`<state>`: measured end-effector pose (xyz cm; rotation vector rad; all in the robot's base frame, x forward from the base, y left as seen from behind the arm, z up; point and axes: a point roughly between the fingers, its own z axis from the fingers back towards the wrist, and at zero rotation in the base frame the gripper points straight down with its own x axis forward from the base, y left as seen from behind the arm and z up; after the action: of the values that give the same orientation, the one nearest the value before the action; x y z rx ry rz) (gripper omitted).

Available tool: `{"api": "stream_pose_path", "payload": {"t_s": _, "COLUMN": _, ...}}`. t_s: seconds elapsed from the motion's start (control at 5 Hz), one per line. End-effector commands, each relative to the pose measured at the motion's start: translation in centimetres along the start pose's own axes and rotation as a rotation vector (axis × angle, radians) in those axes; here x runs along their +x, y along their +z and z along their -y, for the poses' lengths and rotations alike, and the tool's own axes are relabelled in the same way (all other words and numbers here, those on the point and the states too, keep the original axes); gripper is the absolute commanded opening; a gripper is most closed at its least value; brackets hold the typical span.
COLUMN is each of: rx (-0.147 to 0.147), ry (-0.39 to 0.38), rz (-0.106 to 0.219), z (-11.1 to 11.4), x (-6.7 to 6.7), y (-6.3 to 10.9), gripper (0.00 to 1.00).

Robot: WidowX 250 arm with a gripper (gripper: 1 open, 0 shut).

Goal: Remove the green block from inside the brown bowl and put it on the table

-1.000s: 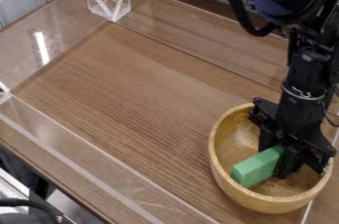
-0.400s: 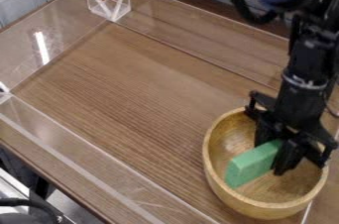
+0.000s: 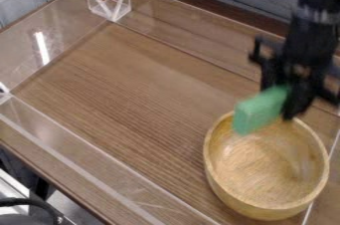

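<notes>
Single camera view, looking down at an angle across the surface [image 3: 126,85], wood-grain w/ diagonal streaks. Arm comes in from upper right, dark and motion-blurred, pointing roughly straight down. Gripper [image 3: 283,98] sits at lower end of arm, above the far rim of the brown bowl [image 3: 265,164], clear of the bowl's inside. Green block [image 3: 263,110] is clamped in the gripper: block's upper right end sits between the dark fingers, rest sticks out down and to the left, tilted. Jaws are partly closed, narrow gap filled by the block. Block is off the bowl floor, in the air, seen against the surface just beyond the bowl's far-left rim; no contact w/ bowl or surface visible. Blur makes exact finger edges hard to tell. Bowl is at lower right, light wood, thick rim, inner floor fully visible w/ grain showing, nothing resting in it. Bowl stands on the surface near the right edge of view. Clear acrylic wall [image 3: 54,134] runs along the near-left side, w/ more along the back; a small clear V-shaped bracket [image 3: 109,2] stands at top left corner, well apart from bowl and gripper. Rest of surface btw bracket and bowl is bare wood.
</notes>
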<state>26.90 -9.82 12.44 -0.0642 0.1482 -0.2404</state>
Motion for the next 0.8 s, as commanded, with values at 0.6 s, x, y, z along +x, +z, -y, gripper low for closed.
{"api": "stream_pose_path", "payload": {"t_s": 0.6, "rx": 0.025, "ry": 0.112, "rz": 0.124, "z": -2.3, "x": -0.7, "y": 4.3, "gripper": 0.00}}
